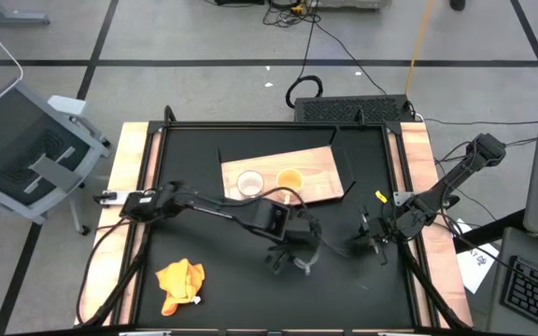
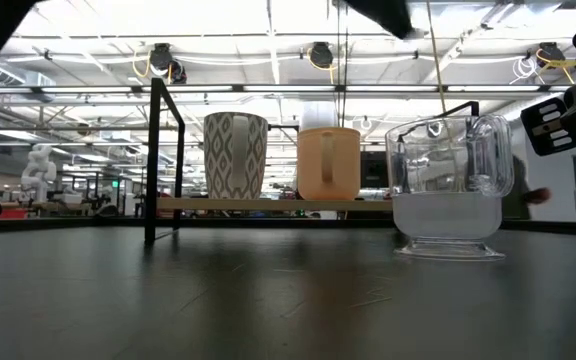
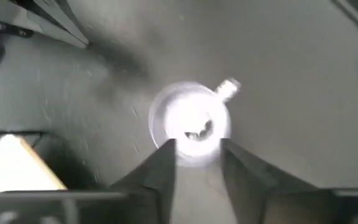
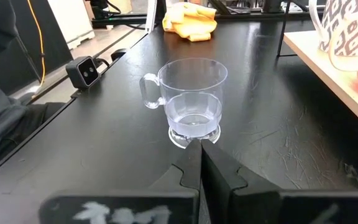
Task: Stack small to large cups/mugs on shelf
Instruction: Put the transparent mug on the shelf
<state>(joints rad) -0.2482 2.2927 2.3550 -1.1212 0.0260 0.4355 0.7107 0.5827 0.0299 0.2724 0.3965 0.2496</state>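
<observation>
The clear greyish glass cup with a side handle stands upright on the black worktop, in front of the flat light-brown wooden shelf board and apart from it. On that board the white patterned mug and the yellow-orange mug stand side by side.

The left gripper hangs directly above the glass cup, its two dark fingers parted to either side of the rim; the left wrist view is blurred, so they seem only to straddle the rim, and I cannot tell whether they touch or hold the glass.

The right gripper rests low over the worktop beside the cup, its fingers pressed together and holding nothing, their tips well short of the cup.

A crumpled orange-yellow cloth lies on the worktop, well apart from the cup.
</observation>
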